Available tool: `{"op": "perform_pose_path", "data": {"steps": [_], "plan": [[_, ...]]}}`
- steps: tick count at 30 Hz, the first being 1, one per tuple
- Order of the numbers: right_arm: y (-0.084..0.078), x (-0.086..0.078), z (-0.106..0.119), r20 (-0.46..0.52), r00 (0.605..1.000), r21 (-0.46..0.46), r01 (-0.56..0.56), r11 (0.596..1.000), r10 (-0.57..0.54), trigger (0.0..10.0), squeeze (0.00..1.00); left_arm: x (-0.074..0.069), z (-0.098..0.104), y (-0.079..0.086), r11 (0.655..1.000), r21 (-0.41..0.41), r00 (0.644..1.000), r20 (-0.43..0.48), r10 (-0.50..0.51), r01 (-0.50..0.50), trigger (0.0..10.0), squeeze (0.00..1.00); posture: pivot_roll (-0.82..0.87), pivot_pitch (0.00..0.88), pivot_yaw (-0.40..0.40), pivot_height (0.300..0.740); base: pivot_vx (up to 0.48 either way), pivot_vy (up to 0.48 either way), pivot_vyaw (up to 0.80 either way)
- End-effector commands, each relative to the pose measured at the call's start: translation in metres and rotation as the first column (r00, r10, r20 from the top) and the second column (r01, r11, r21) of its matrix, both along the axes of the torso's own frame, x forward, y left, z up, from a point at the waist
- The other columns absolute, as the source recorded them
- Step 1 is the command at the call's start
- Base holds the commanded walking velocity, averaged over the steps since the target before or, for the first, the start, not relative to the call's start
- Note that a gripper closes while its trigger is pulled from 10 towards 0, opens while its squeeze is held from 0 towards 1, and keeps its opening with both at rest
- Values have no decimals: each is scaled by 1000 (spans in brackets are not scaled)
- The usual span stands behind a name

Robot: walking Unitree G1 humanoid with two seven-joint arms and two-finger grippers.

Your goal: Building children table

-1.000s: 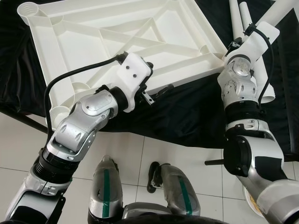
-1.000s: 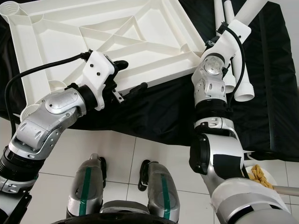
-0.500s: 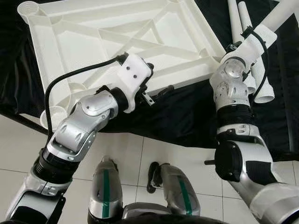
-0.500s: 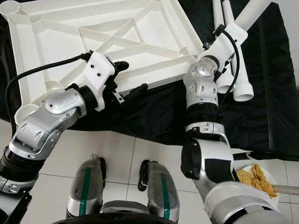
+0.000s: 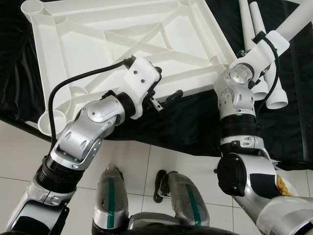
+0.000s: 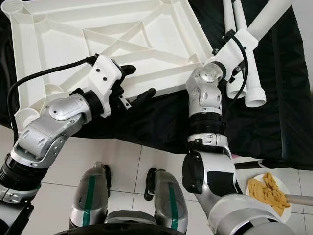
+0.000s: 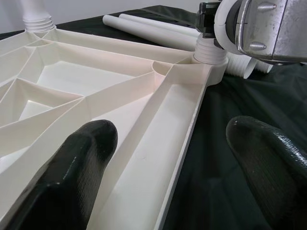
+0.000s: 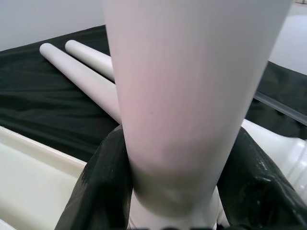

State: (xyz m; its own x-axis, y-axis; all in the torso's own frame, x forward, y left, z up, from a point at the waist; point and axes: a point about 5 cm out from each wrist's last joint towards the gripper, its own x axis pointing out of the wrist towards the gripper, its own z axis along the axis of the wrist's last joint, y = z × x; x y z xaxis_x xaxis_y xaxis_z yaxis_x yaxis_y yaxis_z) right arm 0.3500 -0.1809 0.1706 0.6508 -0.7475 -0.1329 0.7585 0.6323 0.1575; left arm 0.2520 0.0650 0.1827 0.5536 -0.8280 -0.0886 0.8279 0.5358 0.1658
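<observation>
Black cloth (image 5: 195,122) covers the low surface on which a white moulded-plastic children's tabletop (image 5: 88,44) lies upside down, its ribbed underside up and round leg sockets at the corners. Its near-left corner socket (image 5: 51,122) juts past the cloth's near edge over the pale tiled floor (image 5: 146,161). At the tabletop's near-right corner a white plastic table leg (image 6: 266,12) stands tilted in the socket, leaning away to the far right. The right claw (image 8: 177,191) is clamped round this leg low down, one black finger on each side, just above the socket. The left claw (image 7: 168,158) sits at the tabletop's near edge with its fingers spread wide and nothing between them: one finger (image 7: 81,167) over the ribbed underside, the other (image 7: 273,158) over bare cloth on the near side of the rim. Just right of the held leg, more white tube legs (image 5: 249,22) lie side by side on the cloth, their wide ends (image 5: 278,103) pointing near. Open black cloth stretches between the tabletop's near rim and the floor. Near right, on the floor, a white basin with a yellow-brown mop (image 6: 266,191) sits beside the right arm.
</observation>
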Motion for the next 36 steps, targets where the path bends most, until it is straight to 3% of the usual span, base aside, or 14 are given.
{"op": "perform_pose_path", "data": {"steps": [1,12,13,16,17,19,20,23,24,28,29,31,32,36], "plan": [[-9,-12,-29,-142,987,5,74,997,-73,10000,0,-6,1,-5,997,2,997,1,-71,71,10000,0,148,79,-86,740,0,0,0],[3,-11,-27,-117,993,12,-8,1000,9,10000,0,-6,1,-6,997,2,997,0,-76,76,10000,0,143,85,-85,740,0,0,0],[4,-9,-26,-103,994,11,-46,999,47,10000,1000,-6,2,-6,997,0,997,0,-76,76,10000,0,142,85,-85,740,0,0,0],[4,-9,-26,-103,994,11,-46,999,47,10000,1000,-6,2,-6,997,0,997,0,-76,76,10000,0,142,85,-85,740,0,0,0],[4,-6,-23,-73,992,11,-100,995,101,10000,1000,-6,2,-7,997,-2,997,0,-76,76,10000,0,138,85,-85,740,0,0,0],[4,-6,-23,-73,992,11,-100,995,101,10000,1000,-6,2,-7,997,-2,997,0,-76,76,10000,0,138,85,-85,740,0,0,0],[3,-1,-19,-33,984,8,-174,985,175,10000,1000,-5,2,-7,997,-4,997,0,-76,76,10000,0,135,88,-85,740,0,0,0],[3,-1,-19,-33,984,8,-174,985,175,10000,1000,-5,2,-7,997,-4,997,0,-76,76,10000,0,135,88,-85,740,0,0,0],[2,1,-13,5,973,-9,-232,973,232,10000,1000,-5,2,-7,997,-6,997,1,-76,76,10000,0,133,92,-85,740,0,0,0],[1,3,-7,41,958,-33,-283,958,285,10000,1000,-5,3,-7,997,-8,997,1,-75,75,10000,0,130,97,-82,740,0,0,0],[-1,4,-2,74,943,-53,-320,946,324,10000,722,-4,3,-7,997,-9,997,1,-75,75,10000,0,128,99,-80,740,0,0,0],[-1,4,-2,74,943,-53,-320,946,324,10000,722,-4,3,-7,997,-9,997,1,-75,75,10000,0,128,99,-80,740,0,0,0],[-3,4,1,105,925,-69,-359,931,365,10000,0,-4,3,-7,997,-11,997,2,-75,75,10000,0,126,99,-79,740,0,0,0],[-6,2,3,149,883,-90,-436,895,445,10000,0,-3,4,-8,997,-12,997,3,-76,76,10000,0,122,101,-78,740,0,0,0]]}}
